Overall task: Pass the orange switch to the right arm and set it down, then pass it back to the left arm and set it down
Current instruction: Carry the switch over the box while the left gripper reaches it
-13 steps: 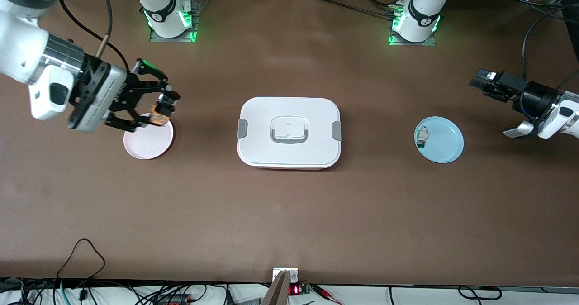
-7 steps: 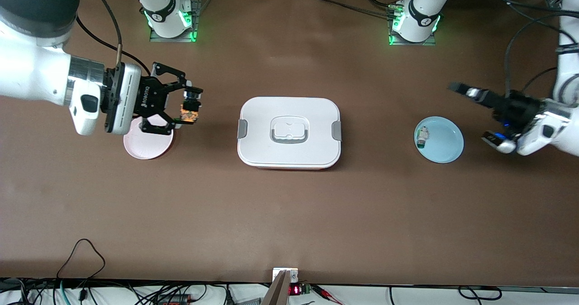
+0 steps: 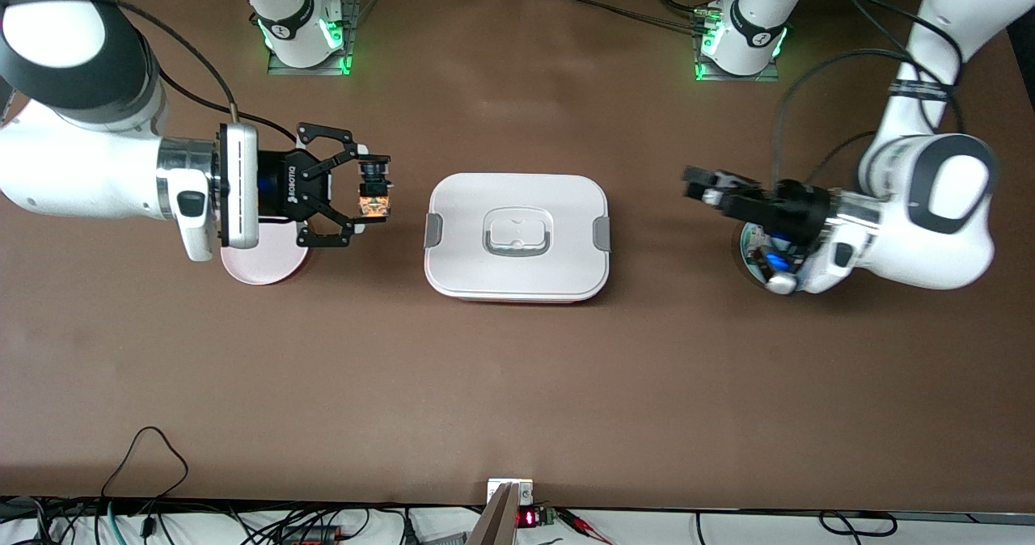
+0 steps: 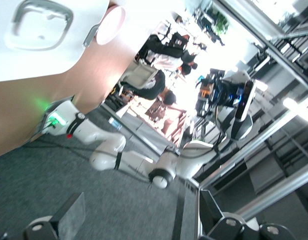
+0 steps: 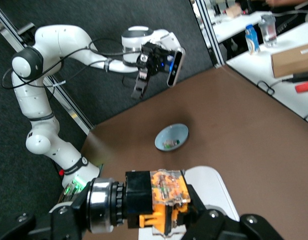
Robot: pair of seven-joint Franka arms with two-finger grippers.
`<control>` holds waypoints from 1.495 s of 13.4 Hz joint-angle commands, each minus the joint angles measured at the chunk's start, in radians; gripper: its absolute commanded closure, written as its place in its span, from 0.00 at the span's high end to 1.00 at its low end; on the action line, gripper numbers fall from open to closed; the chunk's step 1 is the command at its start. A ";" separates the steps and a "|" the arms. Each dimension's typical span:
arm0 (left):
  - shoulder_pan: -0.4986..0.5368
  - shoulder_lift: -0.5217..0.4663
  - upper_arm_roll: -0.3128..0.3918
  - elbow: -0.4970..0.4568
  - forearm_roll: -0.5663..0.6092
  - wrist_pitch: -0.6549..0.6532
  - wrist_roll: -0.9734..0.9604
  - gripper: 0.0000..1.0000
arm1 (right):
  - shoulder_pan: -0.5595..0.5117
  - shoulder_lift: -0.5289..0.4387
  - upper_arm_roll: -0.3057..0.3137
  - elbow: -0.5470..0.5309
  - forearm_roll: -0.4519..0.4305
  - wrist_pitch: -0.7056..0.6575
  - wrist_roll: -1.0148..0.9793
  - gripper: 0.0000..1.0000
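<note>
Grippers 2: right gripper (image 3: 373,192) pinching orange switch (image 3: 375,203), left gripper (image 3: 702,187) spread | box (image 3: 517,236) 1 | plates 2

Right pincer (image 3: 380,192) clamped — left pincer (image 3: 702,187) seemingly open

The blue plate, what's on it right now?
In the right wrist view, the blue plate holds a small white-and-green part. From the front, the left gripper and its wrist cover most of the plate.

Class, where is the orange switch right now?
Front view: the orange switch is held in the right gripper, in the air between the pink plate and the box.
</note>
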 commanded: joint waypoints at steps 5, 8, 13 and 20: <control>-0.110 -0.034 -0.081 -0.044 -0.134 0.309 -0.110 1.00 | 0.147 0.079 0.007 -0.009 0.266 0.186 -0.148 0.38; -0.145 -0.026 -0.081 -0.041 -0.142 0.351 -0.057 1.00 | 0.236 0.092 0.009 -0.009 0.390 0.308 -0.148 0.37; -0.165 -0.023 -0.081 -0.014 -0.127 0.403 0.077 1.00 | 0.273 0.104 0.012 -0.009 0.452 0.349 -0.101 0.36; -0.208 0.003 -0.081 0.046 -0.137 0.486 0.046 1.00 | 0.300 0.118 0.052 -0.006 0.496 0.417 -0.064 0.35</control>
